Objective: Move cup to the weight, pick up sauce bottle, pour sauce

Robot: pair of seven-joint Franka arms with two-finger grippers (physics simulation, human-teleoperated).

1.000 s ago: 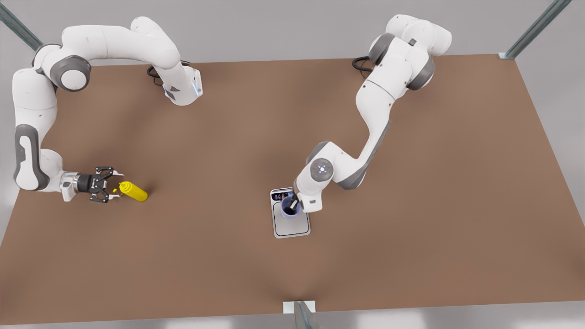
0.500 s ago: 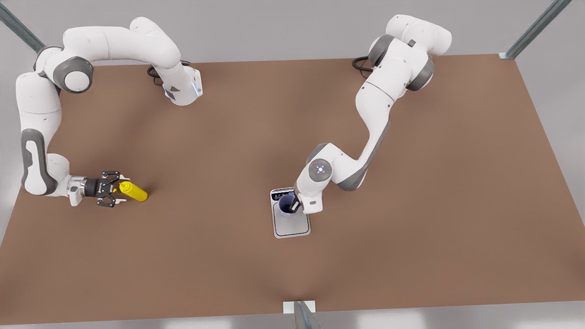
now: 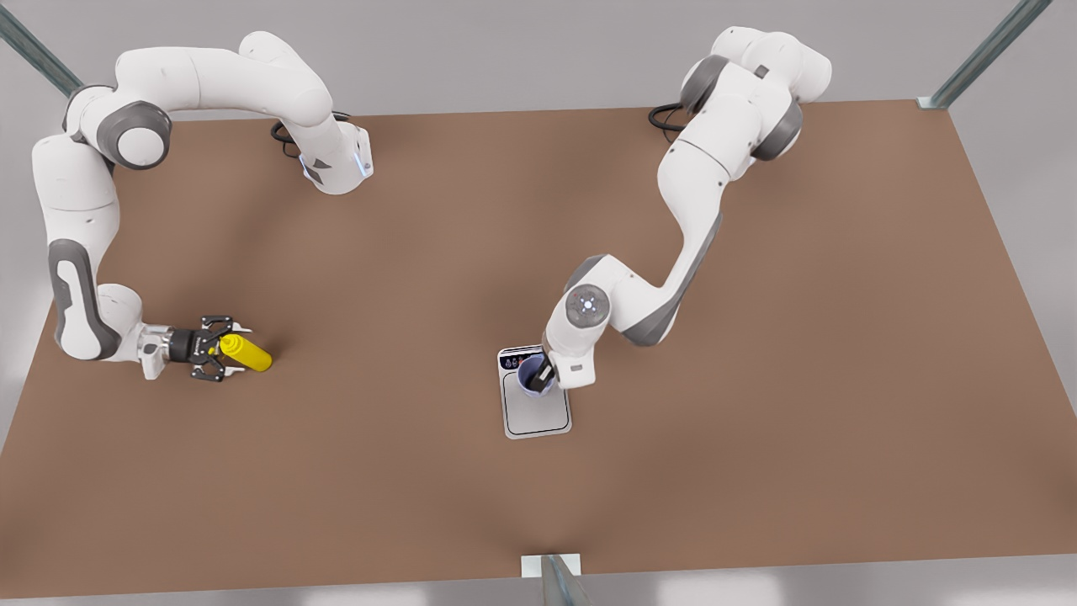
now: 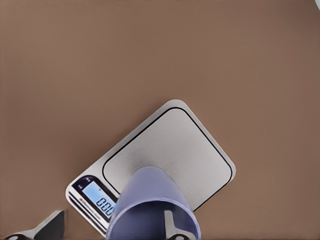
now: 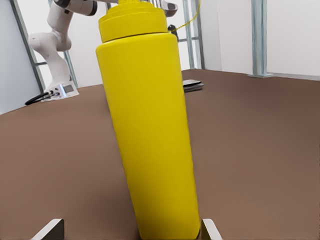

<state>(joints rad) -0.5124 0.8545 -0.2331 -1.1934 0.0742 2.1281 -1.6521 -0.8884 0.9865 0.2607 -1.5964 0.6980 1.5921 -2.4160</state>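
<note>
**Cup on the scale, bottle between open fingers**

A bare brown table (image 3: 757, 421) filled the scene, with pale grey walls beyond and metal frame posts at its corners. Wide open surface lay between the two arms and toward every edge.

One cup (image 3: 533, 375), one weight (image 3: 536, 404) and one sauce bottle (image 3: 246, 353) were present, well apart from the table edges.

The left gripper (image 3: 543, 374) was open at the cup's rim, one finger inside; the cup was at the weight's display end, though whether it touched the platform could not be told.

On the front view's left, the right gripper (image 3: 225, 348) had its fingers spread on either side of the yellow sauce bottle, not pressed against it.
</note>
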